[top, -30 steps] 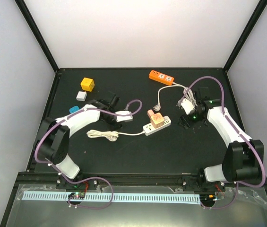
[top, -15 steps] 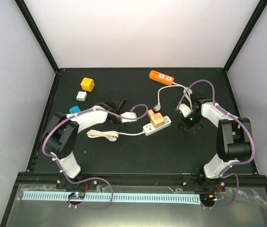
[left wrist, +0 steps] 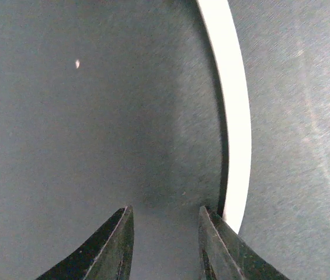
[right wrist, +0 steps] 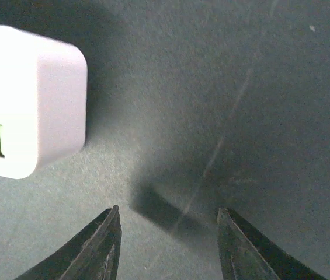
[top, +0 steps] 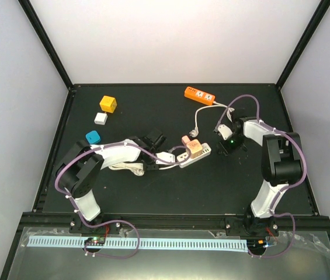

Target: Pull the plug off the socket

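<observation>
A white power strip [top: 197,156] lies mid-table with a peach plug [top: 190,146] seated in its top. Its white cable [top: 153,165] runs off to the left. My left gripper [top: 165,158] is just left of the strip and low over the cable. In the left wrist view it [left wrist: 165,213] is open and empty, with the cable [left wrist: 235,116] beside its right fingertip. My right gripper [top: 222,148] is just right of the strip. In the right wrist view it [right wrist: 167,210] is open and empty, with the strip's end [right wrist: 30,99] at the upper left.
An orange power strip [top: 200,95] lies at the back, its white cord ending in a loose plug [top: 195,133] behind the peach plug. A yellow cube [top: 108,104], a white cube [top: 100,118] and a blue cube [top: 93,136] sit at the back left.
My left gripper has moved right, up to the white strip's left end. My right gripper has moved left and closer to the strip's right end. The strip has not moved.
</observation>
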### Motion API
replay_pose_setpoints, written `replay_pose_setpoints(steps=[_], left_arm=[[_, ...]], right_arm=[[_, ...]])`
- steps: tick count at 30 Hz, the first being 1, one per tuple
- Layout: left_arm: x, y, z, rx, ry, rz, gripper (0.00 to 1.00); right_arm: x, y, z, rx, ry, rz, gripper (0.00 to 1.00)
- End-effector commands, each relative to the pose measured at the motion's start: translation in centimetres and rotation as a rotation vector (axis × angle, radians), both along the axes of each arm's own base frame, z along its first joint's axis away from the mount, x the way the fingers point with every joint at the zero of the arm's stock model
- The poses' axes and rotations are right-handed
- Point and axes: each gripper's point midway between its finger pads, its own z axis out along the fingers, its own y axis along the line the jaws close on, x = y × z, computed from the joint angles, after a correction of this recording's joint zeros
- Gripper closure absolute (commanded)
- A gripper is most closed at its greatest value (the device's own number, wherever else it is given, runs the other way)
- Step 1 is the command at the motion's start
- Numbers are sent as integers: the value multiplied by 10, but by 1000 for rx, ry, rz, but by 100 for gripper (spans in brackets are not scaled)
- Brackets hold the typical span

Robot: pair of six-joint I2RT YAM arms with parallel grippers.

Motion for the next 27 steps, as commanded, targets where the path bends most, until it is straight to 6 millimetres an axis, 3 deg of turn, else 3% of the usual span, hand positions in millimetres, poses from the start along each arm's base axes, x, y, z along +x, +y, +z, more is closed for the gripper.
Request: replay_pose_setpoints(steps=[1, 9, 20, 27], left_arm=[[-26, -5, -7, 16, 62, -61, 67], [-73, -20, -10, -28, 159, -148, 66], [-101, -42, 8, -172, 275, -194, 61], [-114, -41, -5, -146, 313, -210, 60]], right_arm=[[12, 16, 3, 26, -27, 26, 52], [9, 43, 6, 61, -35, 89, 52], [-4, 106, 10, 103, -32, 248, 52], [-9, 148, 5, 118, -24, 351, 52]])
